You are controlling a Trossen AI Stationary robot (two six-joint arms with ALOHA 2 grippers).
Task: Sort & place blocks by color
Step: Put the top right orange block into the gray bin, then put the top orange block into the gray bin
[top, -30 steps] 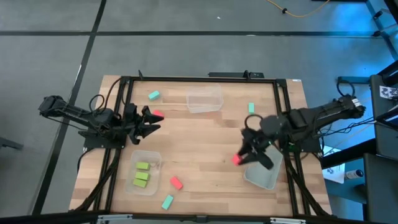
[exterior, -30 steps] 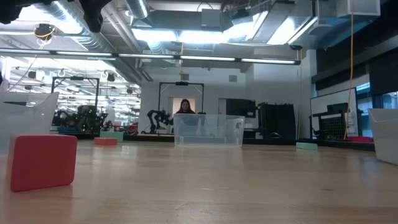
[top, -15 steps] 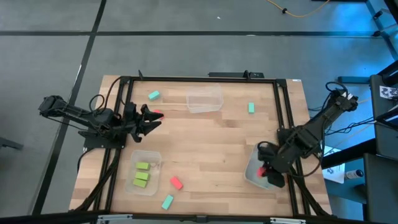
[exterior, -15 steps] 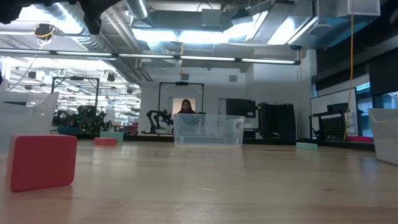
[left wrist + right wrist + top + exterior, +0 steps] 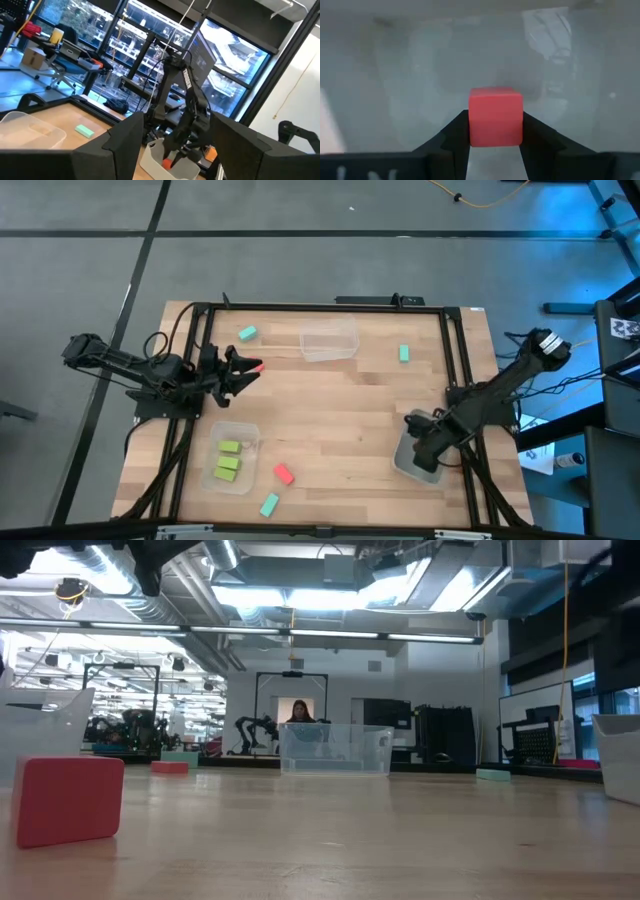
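My right gripper is down inside the clear tub at the table's right near corner, shut on a red-pink block. The arm hides that block in the high view; the left wrist view shows the block in the tub. My left gripper waits open at the table's left, above the surface, beside a second red-pink block. A third red-pink block stands on its narrow side near the near edge. Three lime green blocks lie in the left near tub. Teal blocks lie at the far left, far right and near edge. My right gripper pinches the red-pink block between its two fingers, one on each of two opposite sides. The fingers come from above, pointing down into the tub. Whether the block rests on the tub's floor, I cannot tell.
A third clear tub stands at the middle of the far edge. A black frame runs round the table's far and side edges. The wooden middle of the table holds no objects. A person sits far off in the room behind.
My right gripper has carried the red-pink block from above the table's right middle toward the near right corner, then down into the tub there, staying shut on it. The left arm has kept still.
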